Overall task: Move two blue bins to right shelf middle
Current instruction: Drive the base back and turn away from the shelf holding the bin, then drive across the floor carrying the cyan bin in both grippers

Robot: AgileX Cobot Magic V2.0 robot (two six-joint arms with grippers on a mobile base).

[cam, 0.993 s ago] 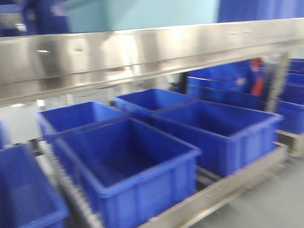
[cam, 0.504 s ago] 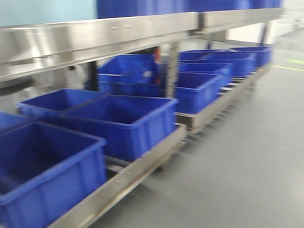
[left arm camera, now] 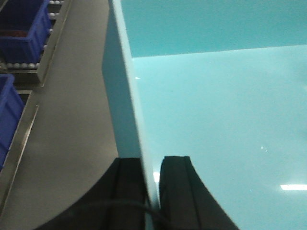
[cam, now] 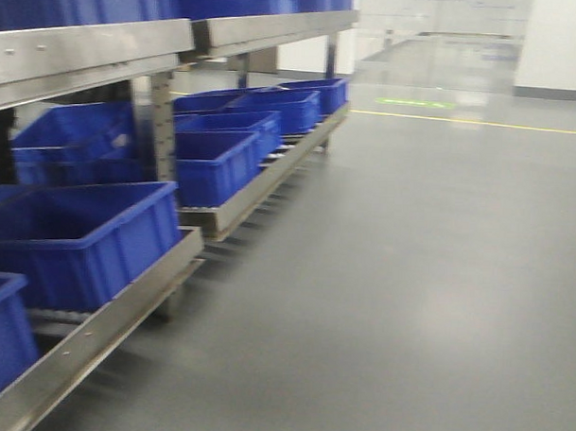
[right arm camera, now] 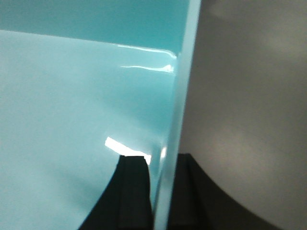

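Floor (cam: 409, 276): open grey aisle to the right of the racking, with a yellow line (cam: 481, 121) across its far end.
Shelf rack (cam: 104, 327): runs down the left of the front view, with a steel upper beam and a low roller rail.
Pale blue bin (left arm camera: 216, 120): carried off any shelf between the 2 arms, above bare floor. Whether it is 1 bin or 2 nested I cannot tell from such close views.
Dark blue bins (cam: 79, 237): sit in a row on the low rail and are not the load.
Left gripper (left arm camera: 152, 165): jaws narrow, pinching the bin's left wall, 1 finger inside and 1 outside.
Right gripper (right arm camera: 162, 163): the same pinch on the opposite wall.
Risk, slip: smooth plain walls held by only 2 thin pinches, so a jolt of the base could likely let 1 wall slide out and tip the bin.
Risk, collision: the left wrist view shows the rack rail close beside the bin, so a tight turn could clip it.
Front view only: shows the aisle and route ahead, but neither the load nor the grippers.
Wrist views only: show both grips and the bin's interior, but no target shelf.
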